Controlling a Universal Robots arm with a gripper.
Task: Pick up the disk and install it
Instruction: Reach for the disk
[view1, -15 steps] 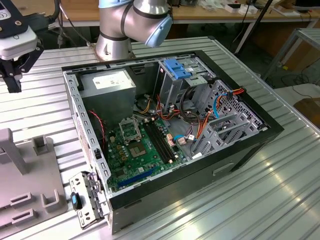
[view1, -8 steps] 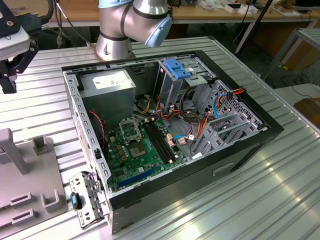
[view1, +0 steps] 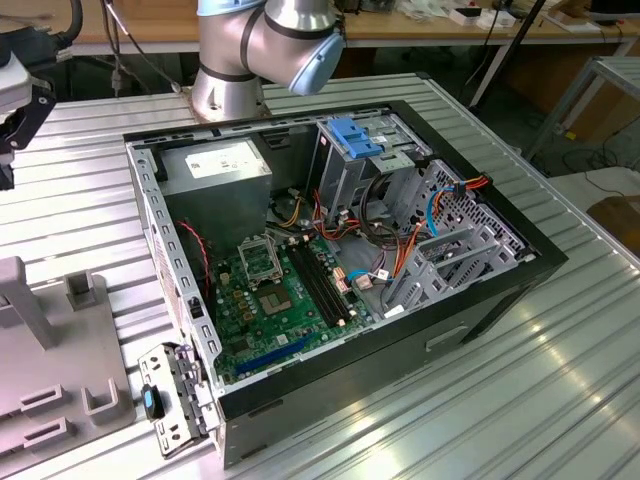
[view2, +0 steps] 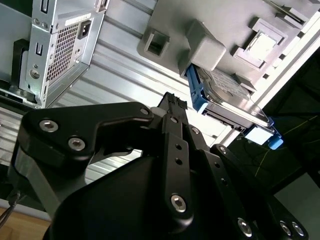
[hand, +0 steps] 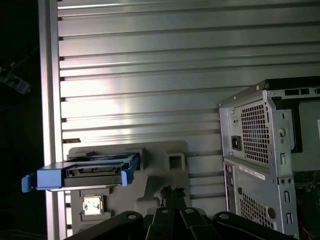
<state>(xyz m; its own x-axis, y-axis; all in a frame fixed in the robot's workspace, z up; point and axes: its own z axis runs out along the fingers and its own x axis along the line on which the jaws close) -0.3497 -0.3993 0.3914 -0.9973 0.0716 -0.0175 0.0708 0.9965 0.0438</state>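
The disk (view2: 225, 97) is a grey-black drive in a bright blue carrier frame. It stands on edge in a slot of a grey fixture plate (view2: 200, 20). In the first wrist view the disk (hand: 82, 172) lies edge-on over the same fixture plate (hand: 160, 167). My gripper (view2: 172, 102) hangs above the ribbed table, apart from the disk and a short way beside it. Its black fingertips (hand: 172, 192) are shut together with nothing between them.
An open computer case (view1: 480, 300) lies on the ribbed aluminium table (view1: 560, 400), with a fixed blue bracket (view1: 355, 135) on its grey drive cage. The case's perforated rear (hand: 260, 145) stands close to the gripper. The arm's base (view1: 230, 80) rises behind the case. The table edge (hand: 47, 125) runs beside the fixture.
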